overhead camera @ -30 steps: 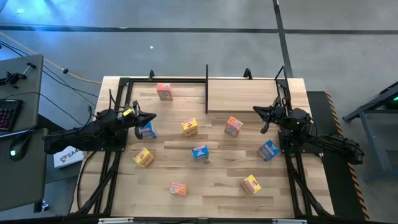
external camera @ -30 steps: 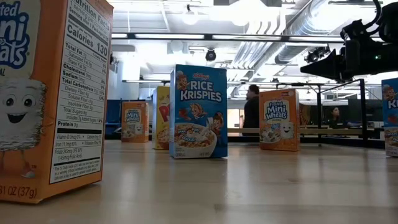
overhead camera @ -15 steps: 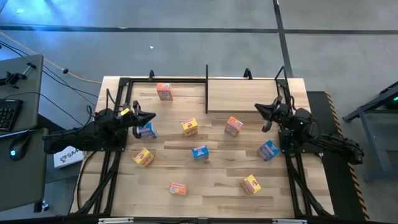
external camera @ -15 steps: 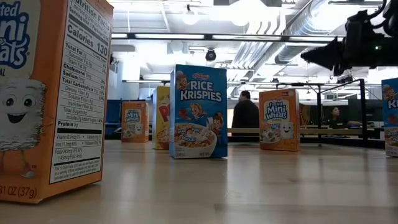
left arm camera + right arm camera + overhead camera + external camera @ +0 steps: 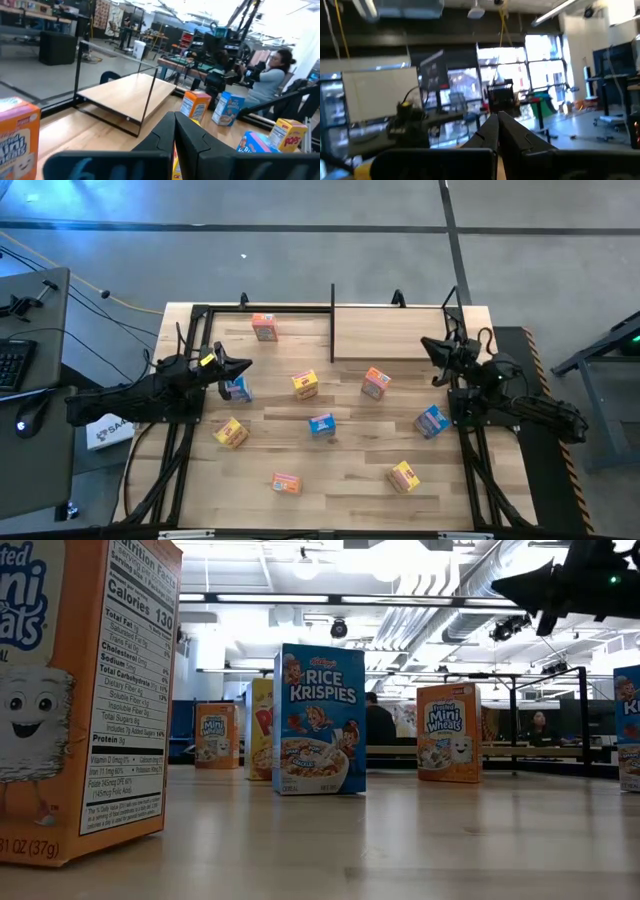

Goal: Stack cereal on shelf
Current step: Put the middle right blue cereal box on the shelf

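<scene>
Cereal boxes scattered, shelf bare, both my grippers shut and empty.

My left gripper (image 5: 243,366) hovers closed just above the blue box (image 5: 237,389) at the table's left; my right gripper (image 5: 428,346), also closed on nothing, hangs raised beside the shelf (image 5: 390,332), the orange box (image 5: 376,382) lying near, toward the middle.

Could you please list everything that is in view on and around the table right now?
small cardboard cereal boxes: nine visible, blue, yellow and orange/pink, scattered over the wooden plank tabletop, none on the shelf.
small light-wood shelf with black metal posts: one, at the table's far edge, bare.
black keyboard: one, on a side desk off the table's left.
people in the room: at least two, one in a dark top, behind the table.
left tool: shut, above a blue box at the table's left.
right tool: shut, raised near the shelf's right end.
</scene>
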You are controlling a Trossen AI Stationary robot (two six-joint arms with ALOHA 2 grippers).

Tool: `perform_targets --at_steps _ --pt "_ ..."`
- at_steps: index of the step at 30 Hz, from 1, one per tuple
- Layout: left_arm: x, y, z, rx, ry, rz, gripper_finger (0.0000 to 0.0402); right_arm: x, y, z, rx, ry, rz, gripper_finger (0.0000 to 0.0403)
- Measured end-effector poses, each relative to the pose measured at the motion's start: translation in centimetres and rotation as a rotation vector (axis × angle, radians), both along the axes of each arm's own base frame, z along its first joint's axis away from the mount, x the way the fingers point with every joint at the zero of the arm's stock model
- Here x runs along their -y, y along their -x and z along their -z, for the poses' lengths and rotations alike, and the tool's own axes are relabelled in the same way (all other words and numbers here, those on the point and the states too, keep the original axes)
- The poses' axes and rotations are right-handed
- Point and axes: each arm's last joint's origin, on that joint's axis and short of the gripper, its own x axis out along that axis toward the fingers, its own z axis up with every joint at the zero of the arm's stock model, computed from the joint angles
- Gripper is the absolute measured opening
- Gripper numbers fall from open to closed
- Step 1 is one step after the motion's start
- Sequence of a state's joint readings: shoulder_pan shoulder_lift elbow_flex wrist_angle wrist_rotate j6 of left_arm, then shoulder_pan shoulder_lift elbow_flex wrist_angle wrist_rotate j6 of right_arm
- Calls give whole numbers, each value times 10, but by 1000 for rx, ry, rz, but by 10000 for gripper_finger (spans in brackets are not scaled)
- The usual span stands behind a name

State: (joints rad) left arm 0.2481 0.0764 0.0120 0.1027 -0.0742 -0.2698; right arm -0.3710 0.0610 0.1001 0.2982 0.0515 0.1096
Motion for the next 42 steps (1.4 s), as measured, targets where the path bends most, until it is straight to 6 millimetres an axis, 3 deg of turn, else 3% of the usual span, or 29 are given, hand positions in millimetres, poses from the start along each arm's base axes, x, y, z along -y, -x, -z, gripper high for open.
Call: perform_targets --at_steps 8,13,18,22,26,36,42 --pt "0 -1 2 -25 3 -2 3 -4 -27 -16 -273 -127 -4 1" --pt "0 -2 2 -40 -28 -3 1 -14 -44 -39 -495 -252 -5 1" --pt "-1 -2 2 -42 -36 -17 1 -27 -44 -73 -734 -430 48 1" --pt "-1 -2 2 -39 -37 -19 1 -37 -40 -85 -945 -641 74 10" --pt "-1 -2 2 -39 -37 -19 1 -49 -43 -82 -1162 -813 75 56" --pt "-1 -2 3 -47 -35 -19 1 -77 -64 -59 -1436 -1014 111 240" --pt "-1 -1 3 -50 -34 -19 1 -90 -61 -53 -1515 -1073 186 281"
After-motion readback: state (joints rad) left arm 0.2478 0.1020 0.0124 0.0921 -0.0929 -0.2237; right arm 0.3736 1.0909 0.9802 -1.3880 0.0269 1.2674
